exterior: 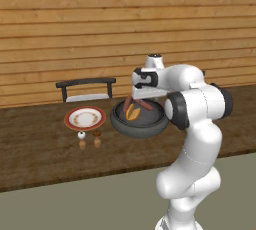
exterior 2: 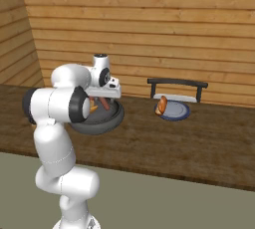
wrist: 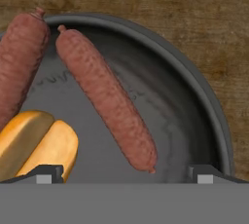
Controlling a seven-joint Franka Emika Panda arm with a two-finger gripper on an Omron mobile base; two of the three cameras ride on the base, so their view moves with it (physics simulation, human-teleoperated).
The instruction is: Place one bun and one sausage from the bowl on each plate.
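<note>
— What carries it all?
— A dark wooden counter (exterior: 40, 154), running across the middle of the left base view, below the plank wall.
— And directly on it?
— The dark bowl (exterior: 139, 123) at centre. Just left of it the white plate with the red-brown rim (exterior: 85, 118). Below that plate, two small shakers (exterior: 89, 135), one white-topped, one brown-topped, close together.
— Anything at the right?
— In the right base view, the blue plate (exterior 2: 175, 111) at centre right, well apart from the bowl
</note>
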